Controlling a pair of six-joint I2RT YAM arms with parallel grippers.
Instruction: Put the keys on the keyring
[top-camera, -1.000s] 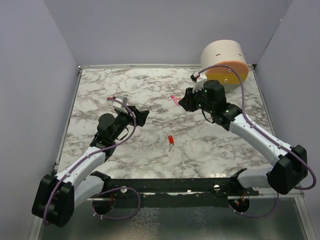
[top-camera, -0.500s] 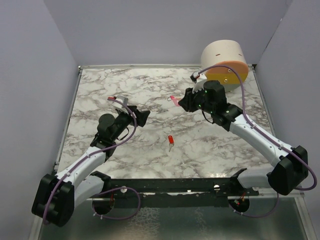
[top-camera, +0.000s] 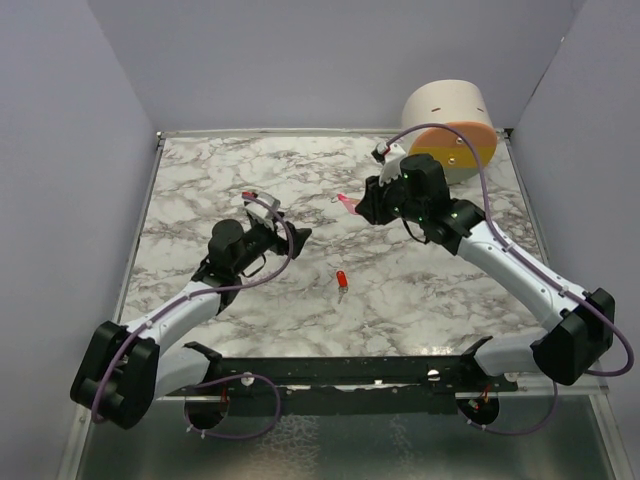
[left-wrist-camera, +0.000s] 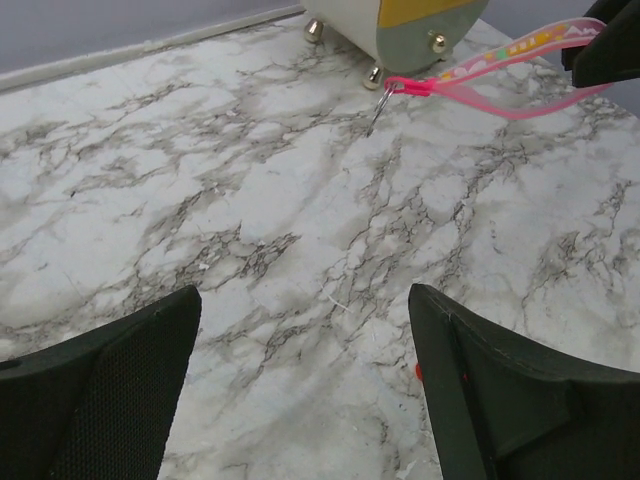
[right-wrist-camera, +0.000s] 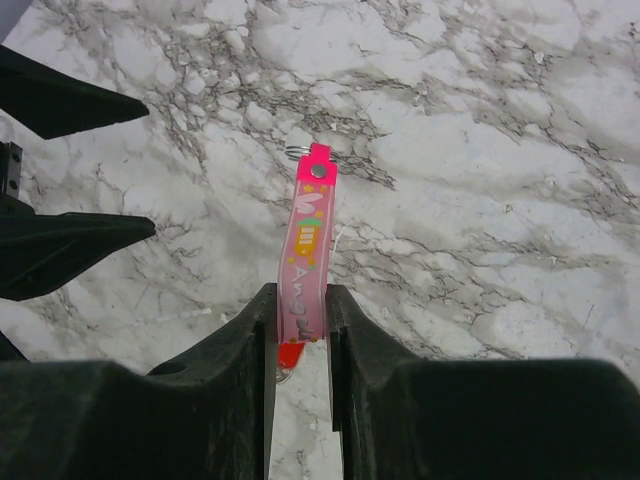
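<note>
The key, red-headed with a short silver blade, lies on the marble table between the arms. A sliver of its red shows by my left gripper's right finger and between my right fingers. My right gripper is shut on the pink strap of the keyring and holds it above the table, its metal ring at the free end. The strap and ring also show in the left wrist view. My left gripper is open and empty, left of the key.
A round cream box with an orange face lies at the table's back right, just behind the right gripper; it also shows in the left wrist view. My left gripper's fingers show at the left of the right wrist view.
My left gripper has moved right, toward the table's middle. My right gripper has lifted the strap slightly, its ring end now raised.
</note>
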